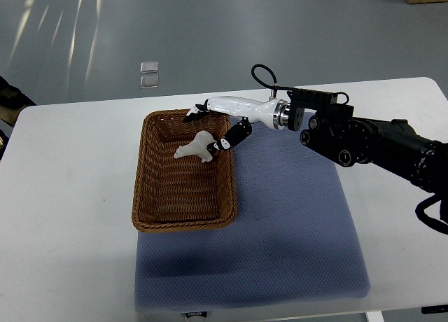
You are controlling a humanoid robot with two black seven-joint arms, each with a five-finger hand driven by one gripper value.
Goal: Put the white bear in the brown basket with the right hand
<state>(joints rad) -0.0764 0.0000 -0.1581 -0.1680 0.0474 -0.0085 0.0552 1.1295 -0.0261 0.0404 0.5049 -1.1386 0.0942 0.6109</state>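
Bear status for you: white bear (pixel 195 148) is inside the brown basket (pixel 183 222), up in its 1 o'clock corner, lying on the weave near the right wall. Your right hand (pixel 217 126) comes in from 3 o'clock across the blue mat (pixel 294 224) and sits over the basket's far right rim. Fingers are spread: upper dark fingertips (pixel 194 113) reach past the top rim at about 12 o'clock of the bear, lower finger (pixel 232 138) angles down and its tip sits against the bear's right end. You can't confirm a real grip from this angle; it reads as contact on one side only, the rest of the hand apart from the toy. Basket sits at 9 o'clock on the mat, its left part hanging over onto the white table (pixel 63 196). Black forearm (pixel 371 143) runs off at 3 o'clock. Left arm doesn't show.
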